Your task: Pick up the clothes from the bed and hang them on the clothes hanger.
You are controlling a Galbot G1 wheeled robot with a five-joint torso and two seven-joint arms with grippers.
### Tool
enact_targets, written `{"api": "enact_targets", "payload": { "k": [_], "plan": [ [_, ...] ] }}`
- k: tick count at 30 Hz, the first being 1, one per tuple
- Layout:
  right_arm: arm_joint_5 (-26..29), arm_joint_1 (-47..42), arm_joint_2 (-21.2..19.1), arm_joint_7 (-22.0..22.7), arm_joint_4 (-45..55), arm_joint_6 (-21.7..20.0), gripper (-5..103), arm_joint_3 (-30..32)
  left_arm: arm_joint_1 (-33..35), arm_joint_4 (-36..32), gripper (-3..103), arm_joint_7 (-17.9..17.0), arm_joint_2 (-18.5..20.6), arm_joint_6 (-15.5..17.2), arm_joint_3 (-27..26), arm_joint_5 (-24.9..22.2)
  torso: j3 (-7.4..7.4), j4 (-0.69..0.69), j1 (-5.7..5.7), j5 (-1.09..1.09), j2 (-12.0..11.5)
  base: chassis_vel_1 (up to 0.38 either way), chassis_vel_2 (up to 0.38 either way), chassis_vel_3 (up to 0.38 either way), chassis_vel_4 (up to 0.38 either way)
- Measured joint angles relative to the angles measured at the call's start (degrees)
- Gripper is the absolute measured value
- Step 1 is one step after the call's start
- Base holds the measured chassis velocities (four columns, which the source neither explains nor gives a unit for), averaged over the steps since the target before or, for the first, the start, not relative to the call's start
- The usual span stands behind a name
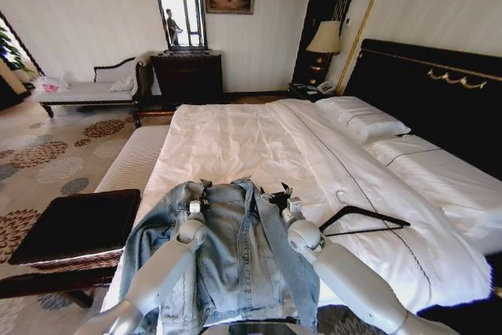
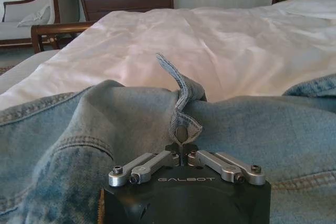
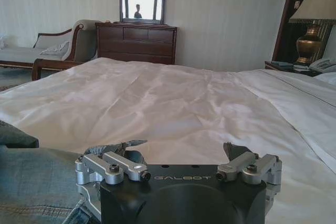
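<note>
Now left gripper fingers pinch faded denim jacket collar; right gripper fingers wide over wrinkled white bed.

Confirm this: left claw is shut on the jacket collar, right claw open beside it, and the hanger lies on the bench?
Not the bench. The head view shows the hanger lying on the bed, on the robot's right of the jacket. The left claw is shut on the collar; the right claw is open.

"GALBOT" in light letters on black housing of left gripper, at 6 o'clock in left wrist view; same "GALBOT" on right gripper housing, 6 o'clock.
</note>
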Motion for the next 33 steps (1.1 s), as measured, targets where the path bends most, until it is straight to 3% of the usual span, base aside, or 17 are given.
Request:
{"api": "enact_targets", "payload": {
  "k": [8, 11, 22, 29, 33],
  "plan": [
    [-0.38, -0.18, 0.21, 0.00, 0.01, -0.01, 100, -0.30, 3.99, -8.04, 2, -1.04, 3.18, 0.55, -2.99, -4.04, 0.00, -0.01, 0.00, 0.01, 0.00, 0.000, 0.000, 0.000, 0.000],
    [-0.40, 0.09, 0.22, 0.01, 0.14, -0.06, 100, -0.48, 7.14, -12.81, 2, -1.06, 5.35, 0.91, -6.53, -6.89, 0.00, 0.01, 0.00, 0.01, 0.00, 0.000, 0.000, 0.000, 0.000],
    [-0.25, -0.95, -0.51, 0.32, 2.33, -0.40, 100, -0.35, 10.45, -18.06, 2, 1.43, 11.58, 0.41, -12.61, -13.50, 0.00, 0.00, 0.00, 0.00, 0.00, 0.000, 0.000, 0.000, 0.000],
    [-0.40, -1.47, -0.35, 0.36, 2.75, -0.40, 100, -0.21, 9.93, -19.94, 2, 1.33, 13.82, 1.38, -13.81, -17.79, 0.00, 0.00, 0.00, 0.00, 0.00, 0.000, 0.000, 0.000, 0.000],
    [-0.56, -1.84, -0.27, 0.43, 3.24, -0.42, 100, -0.12, 10.50, -23.34, 2, 0.87, 17.34, 2.79, -15.12, -23.65, 0.00, 0.00, 0.01, 0.01, 0.00, 0.000, 0.000, 0.000, 0.000]
  ]
}}
